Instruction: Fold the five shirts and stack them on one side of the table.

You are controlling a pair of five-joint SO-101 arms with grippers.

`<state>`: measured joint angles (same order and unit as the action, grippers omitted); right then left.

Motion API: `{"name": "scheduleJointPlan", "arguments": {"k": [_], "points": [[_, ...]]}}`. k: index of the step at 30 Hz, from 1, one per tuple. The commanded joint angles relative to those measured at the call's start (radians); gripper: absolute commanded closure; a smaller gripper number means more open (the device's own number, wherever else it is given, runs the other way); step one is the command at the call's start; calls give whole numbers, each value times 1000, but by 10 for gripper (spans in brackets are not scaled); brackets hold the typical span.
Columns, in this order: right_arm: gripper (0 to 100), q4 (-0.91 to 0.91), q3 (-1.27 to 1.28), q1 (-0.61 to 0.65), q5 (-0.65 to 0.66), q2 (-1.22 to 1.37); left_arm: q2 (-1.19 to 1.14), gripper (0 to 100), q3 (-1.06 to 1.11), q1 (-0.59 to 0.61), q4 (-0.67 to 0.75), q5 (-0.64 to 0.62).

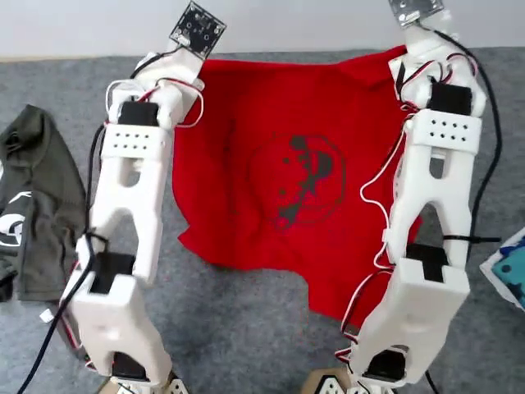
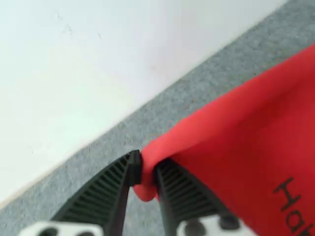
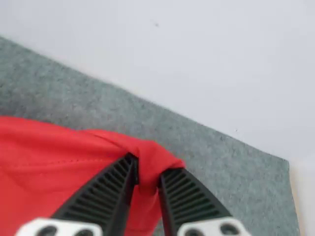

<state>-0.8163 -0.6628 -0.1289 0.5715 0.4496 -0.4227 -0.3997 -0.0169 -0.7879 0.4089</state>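
A red shirt [image 1: 283,180] with a dark print hangs stretched over the grey felt table [image 1: 246,336], between my two arms. My left gripper [image 2: 144,173] is shut on a pinched fold of the red shirt [image 2: 236,147] near the table's far edge. My right gripper [image 3: 146,173] is shut on another bunched corner of the red shirt [image 3: 59,152] at the far right. A dark olive shirt [image 1: 37,205] lies folded at the table's left side.
A white wall [image 2: 98,59] runs along the far edge of the table. A light blue cloth [image 1: 510,267] pokes in at the right edge. Bare grey felt lies in front of the red shirt between the arm bases.
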Motion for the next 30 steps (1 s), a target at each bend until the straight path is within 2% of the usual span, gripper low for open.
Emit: {"name": "scheduleJointPlan", "arguments": {"k": [1,10,19,24,30], "points": [[987,82,-11,-4,-3,-1,-86,997,-203,18,21,9],[987,170,-11,-24,52,19,-336,997,-564,5,20,8],[987,180,-11,-62,52,21,-425,997,-685,-89,18,40],[987,122,-11,-62,74,16,-433,997,-687,-89,-97,112],[987,-133,-11,-50,107,4,-428,997,-687,-58,-311,115]]}}
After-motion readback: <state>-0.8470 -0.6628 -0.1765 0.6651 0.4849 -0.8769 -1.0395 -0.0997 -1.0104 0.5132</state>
